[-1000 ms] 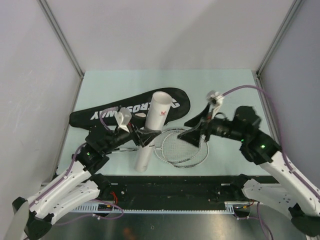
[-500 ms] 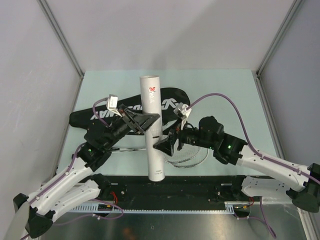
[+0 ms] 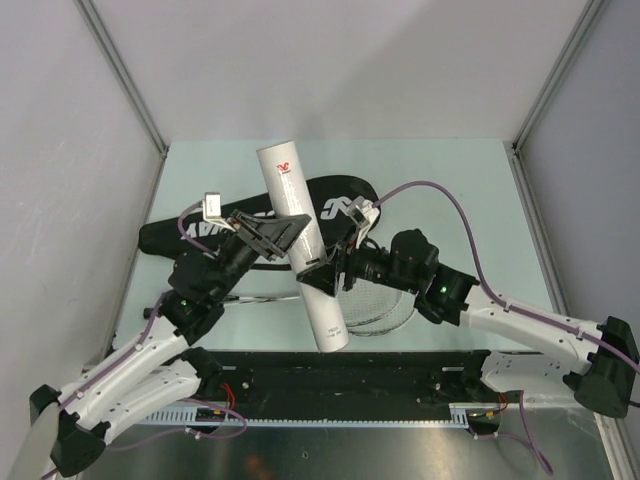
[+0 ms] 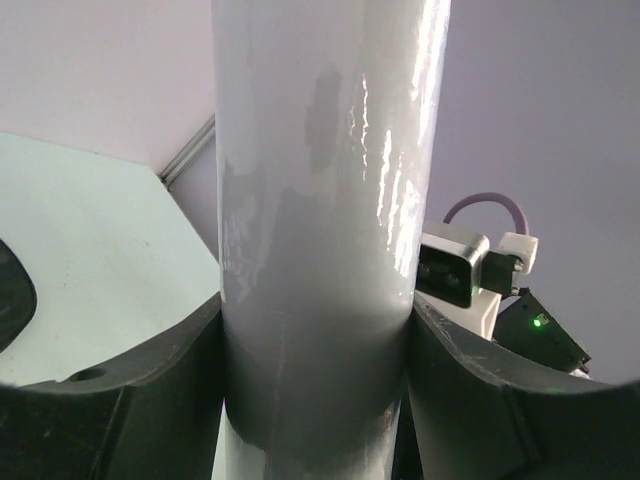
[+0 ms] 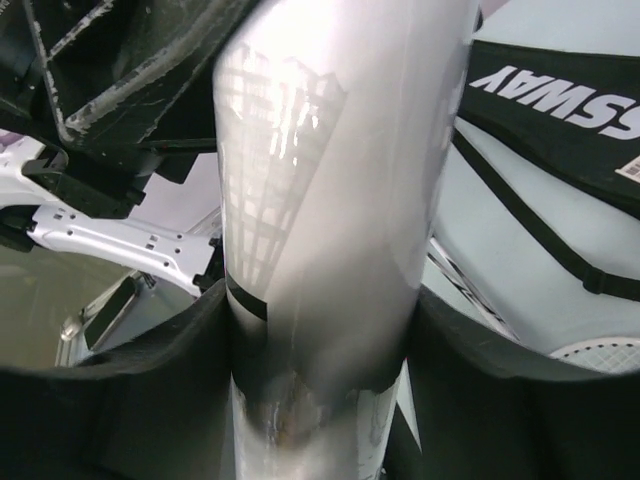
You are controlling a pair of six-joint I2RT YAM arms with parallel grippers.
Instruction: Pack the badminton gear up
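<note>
Three walls: plain grey, around a pale green table (image 3: 460, 190).
Bag (image 3: 170, 236): black, flat on the table.
Left pincer (image 3: 286, 234): clamped around the white tube (image 3: 285, 185) at mid-length.
Right pincer (image 3: 322, 272): gripped the tube just below.
Tube: tilted, above bag and rackets (image 3: 385, 305).

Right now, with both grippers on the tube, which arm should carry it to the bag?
Right, probably: the left is handing the tube over to it. The left gripper clamps the tube higher up, over the bag; the right gripper holds it lower, over the rackets.
</note>
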